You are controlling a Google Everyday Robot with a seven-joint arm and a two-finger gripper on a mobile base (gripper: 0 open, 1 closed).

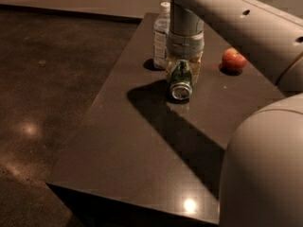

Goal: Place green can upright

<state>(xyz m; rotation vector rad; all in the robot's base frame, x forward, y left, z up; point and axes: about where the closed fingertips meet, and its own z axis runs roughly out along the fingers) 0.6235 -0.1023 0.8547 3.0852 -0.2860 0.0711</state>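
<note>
The green can (181,89) lies on its side on the dark table (142,150), with its silver end facing the camera. My gripper (182,75) reaches down from above and straddles the can's far part. Its pale fingers (195,66) are closing in on the can's two sides, but it is not yet shut on the can. The can still rests on the table top.
A clear water bottle (161,37) with a white cap stands just behind and left of the gripper. A red apple (234,59) sits to the right. The table's left edge (94,112) drops to a dark floor. My arm's large body fills the lower right.
</note>
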